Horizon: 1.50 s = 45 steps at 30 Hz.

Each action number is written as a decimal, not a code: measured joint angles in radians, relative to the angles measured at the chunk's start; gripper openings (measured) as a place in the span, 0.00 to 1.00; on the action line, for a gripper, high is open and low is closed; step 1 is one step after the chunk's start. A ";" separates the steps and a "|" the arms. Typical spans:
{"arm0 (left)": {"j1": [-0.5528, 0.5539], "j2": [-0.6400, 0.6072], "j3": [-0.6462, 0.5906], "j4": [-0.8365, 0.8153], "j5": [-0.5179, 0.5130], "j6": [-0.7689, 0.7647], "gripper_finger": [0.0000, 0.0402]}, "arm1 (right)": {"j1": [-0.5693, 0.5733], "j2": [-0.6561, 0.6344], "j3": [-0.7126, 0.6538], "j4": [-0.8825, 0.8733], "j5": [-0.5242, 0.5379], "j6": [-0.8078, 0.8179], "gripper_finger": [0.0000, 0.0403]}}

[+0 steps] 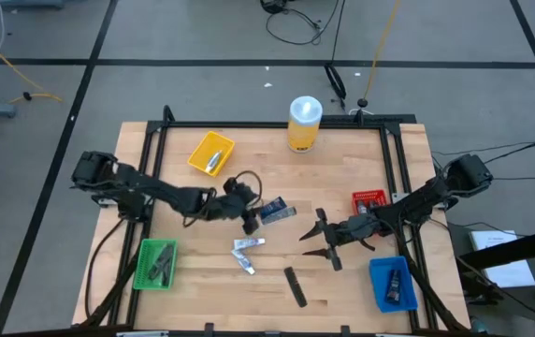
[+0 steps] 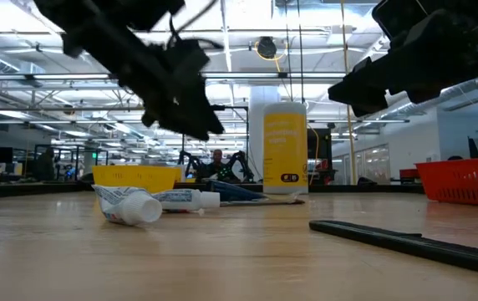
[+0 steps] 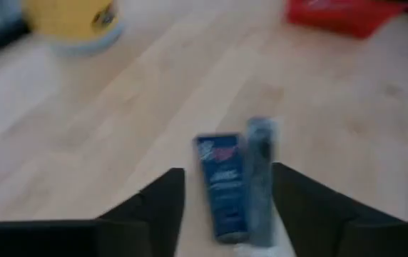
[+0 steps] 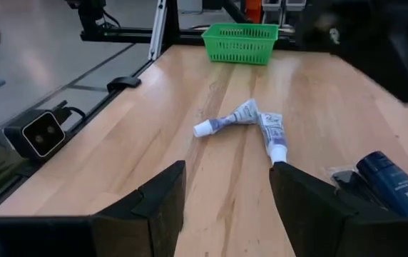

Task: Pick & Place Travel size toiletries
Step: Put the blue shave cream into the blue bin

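Note:
Two dark blue tubes [image 1: 275, 212] lie side by side on the table's middle; the left wrist view shows a dark blue tube [image 3: 222, 187] and a grey-blue one [image 3: 259, 178] beside it. My left gripper [image 1: 252, 223] hovers open just left of them, above the table [image 2: 185, 109], its fingers [image 3: 227, 210] pointing at them. Two white tubes [image 1: 247, 253] lie nearer the front, also in the right wrist view [image 4: 247, 121]. A black flat stick [image 1: 295, 285] lies near the front edge. My right gripper [image 1: 312, 239] is open and empty [image 4: 227, 200], right of the white tubes.
A yellow bin [image 1: 211, 153], a green bin [image 1: 155, 263], a red bin [image 1: 368, 201] and a blue bin [image 1: 392, 283] stand around the table, each with small items inside. A tall yellow canister [image 1: 305, 124] with a white lid stands at the far edge.

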 joint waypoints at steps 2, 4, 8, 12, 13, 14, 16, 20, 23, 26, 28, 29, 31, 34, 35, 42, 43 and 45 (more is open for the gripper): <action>0.032 0.038 0.001 0.021 0.014 -0.029 0.60 | 0.000 0.000 0.000 -0.003 0.000 0.007 0.49; 0.049 0.075 0.002 0.031 0.037 -0.032 0.64 | 0.004 0.000 0.000 -0.013 -0.002 0.020 0.49; 0.048 0.153 0.002 0.089 0.072 -0.042 0.67 | 0.048 0.000 0.000 -0.029 -0.003 0.049 0.49; 0.041 0.221 0.002 0.120 0.066 -0.055 0.67 | 0.106 0.000 0.000 -0.047 -0.002 0.040 0.49; 0.042 0.238 0.002 0.129 0.064 -0.061 0.67 | 0.117 0.000 0.000 -0.044 -0.001 0.032 0.49; 0.045 0.250 0.002 0.131 0.063 -0.070 0.67 | 0.125 0.000 0.000 -0.042 0.002 0.023 0.49; 0.048 0.269 0.002 0.138 0.060 -0.091 0.67 | 0.134 0.000 0.000 -0.040 0.026 0.008 0.49; 0.052 0.295 0.002 0.161 0.060 -0.088 0.62 | 0.137 0.000 0.000 -0.041 0.082 0.004 0.49; 0.052 0.300 0.003 0.169 0.059 -0.080 0.53 | 0.137 0.000 0.000 -0.046 0.082 0.003 0.49; 0.052 0.299 0.003 0.172 0.059 -0.068 0.41 | 0.137 0.000 0.000 -0.046 0.082 0.004 0.49; 0.044 0.291 0.002 0.184 0.060 -0.037 0.33 | 0.134 0.000 0.000 -0.048 0.083 0.004 0.49; 0.038 0.290 0.002 0.208 0.060 -0.019 0.29 | 0.130 0.000 0.000 -0.054 0.083 0.003 0.49; 0.022 0.290 0.003 0.264 0.063 0.020 0.27 | 0.118 0.000 0.000 -0.074 0.090 0.006 0.49; -0.008 0.289 0.016 0.331 0.089 0.090 0.27 | 0.097 0.000 0.000 -0.080 0.144 0.019 0.50; -0.019 0.289 0.030 0.331 0.096 0.108 0.27 | 0.088 0.000 0.000 -0.076 0.157 0.016 0.52; -0.080 0.327 0.137 0.303 0.068 0.222 0.31 | 0.004 0.000 0.024 -0.010 0.239 -0.113 0.71; -0.087 0.343 0.155 0.303 0.060 0.238 0.33 | -0.015 0.000 0.037 -0.032 0.239 -0.114 0.73; -0.098 0.370 0.183 0.300 0.057 0.276 0.35 | -0.049 0.000 0.063 -0.099 0.236 -0.099 0.76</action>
